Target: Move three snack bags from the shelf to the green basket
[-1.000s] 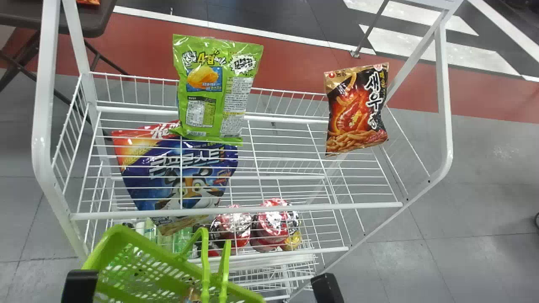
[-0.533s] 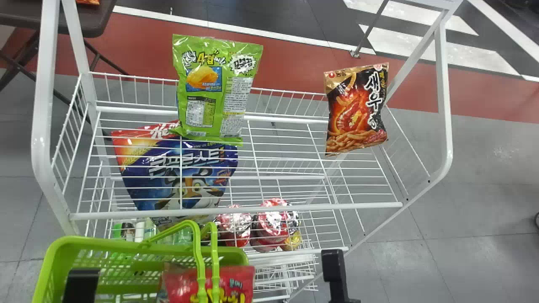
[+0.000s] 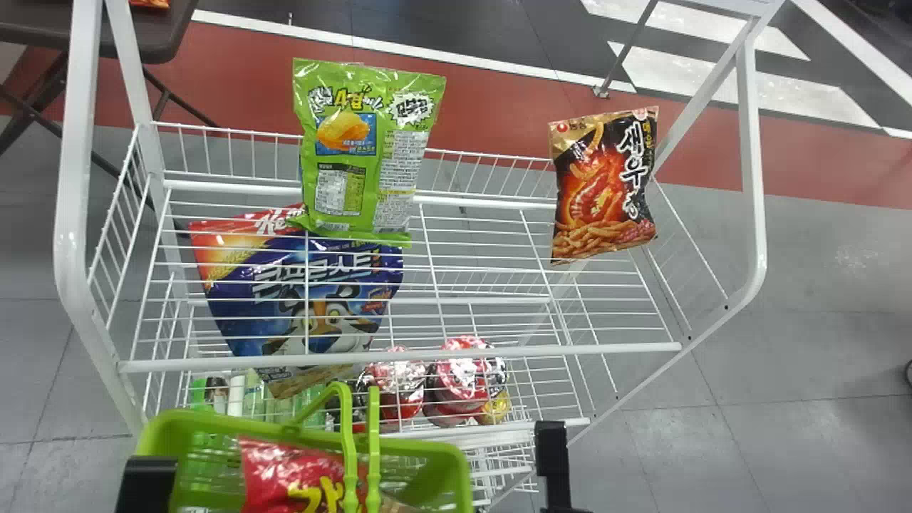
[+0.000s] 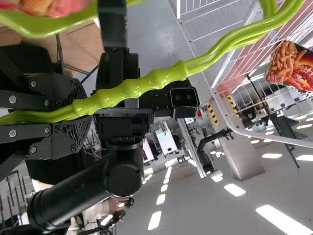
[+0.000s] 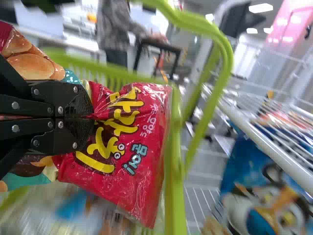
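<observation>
On the top rack of the white wire shelf (image 3: 534, 350) lie a green snack bag (image 3: 367, 153) and a black-and-red bag (image 3: 604, 187). Before the shelf, the right gripper (image 5: 93, 116) pinches a red snack bag (image 3: 292, 474) at the mouth of the green basket (image 3: 427, 450); the left gripper (image 4: 77, 111) clasps the basket handles (image 3: 349, 456). Behind the shelf runs red floor (image 3: 491, 117).
</observation>
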{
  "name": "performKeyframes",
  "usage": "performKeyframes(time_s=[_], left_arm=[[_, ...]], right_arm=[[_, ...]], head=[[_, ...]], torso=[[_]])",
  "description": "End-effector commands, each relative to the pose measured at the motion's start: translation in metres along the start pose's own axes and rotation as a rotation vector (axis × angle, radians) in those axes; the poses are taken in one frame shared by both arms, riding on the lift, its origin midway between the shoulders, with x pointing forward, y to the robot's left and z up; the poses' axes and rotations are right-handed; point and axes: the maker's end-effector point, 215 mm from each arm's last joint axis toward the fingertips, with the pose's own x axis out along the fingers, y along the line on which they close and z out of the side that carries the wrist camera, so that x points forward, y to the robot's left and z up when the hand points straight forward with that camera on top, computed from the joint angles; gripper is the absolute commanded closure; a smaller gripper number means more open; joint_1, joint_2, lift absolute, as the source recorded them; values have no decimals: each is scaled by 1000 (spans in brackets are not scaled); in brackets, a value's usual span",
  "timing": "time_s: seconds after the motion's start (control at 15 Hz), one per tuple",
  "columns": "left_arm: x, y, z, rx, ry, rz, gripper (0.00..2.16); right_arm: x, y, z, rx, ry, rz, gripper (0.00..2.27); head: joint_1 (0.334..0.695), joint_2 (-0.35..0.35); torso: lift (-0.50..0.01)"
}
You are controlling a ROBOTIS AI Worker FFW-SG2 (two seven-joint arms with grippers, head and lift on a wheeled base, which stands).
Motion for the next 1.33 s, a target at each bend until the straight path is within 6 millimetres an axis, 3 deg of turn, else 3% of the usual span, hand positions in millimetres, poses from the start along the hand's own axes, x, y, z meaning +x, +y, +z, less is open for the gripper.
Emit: performKeyframes(time_s=[0.0, 0.07, 0.13, 0.2, 0.47, 0.67, 1.0, 1.13, 1.27], left_arm=[[2, 0, 0, 3, 2, 1, 1754], [2, 0, 1, 5, 3, 1, 1754], [2, 0, 1, 5, 3, 1, 1754], [2, 0, 0, 3, 3, 3, 1754], [2, 1, 1, 6, 3, 4, 1754], [2, 3, 1, 3, 4, 8, 1754], [2, 5, 1, 0, 3, 9, 1754], [2, 4, 1, 3, 2, 3, 1754], [3, 5, 0, 0, 4, 5, 1754]], right_arm=[[-1, 5, -3, 26, 23, 22, 2051], [-3, 1, 1, 29, 13, 12, 1453], [-8, -2, 4, 30, 4, 2, 279], [-14, -6, 8, 29, -9, -10, -2], [-44, 1, 22, -13, -50, -61, 56], [-75, 18, 53, -120, -106, -115, 60], [-158, 68, 155, -471, -324, -266, 66], [-182, 77, 205, -562, -418, -311, 63], [-197, 74, 255, -647, -498, -378, 46]], head=[[695, -350], [695, -350], [695, -350], [695, -350], [695, -350], [695, -350], [695, -350], [695, -350], [695, -350]], torso=[[-43], [-43], [-43], [-43], [-43], [-43], [-43], [-43], [-43]])
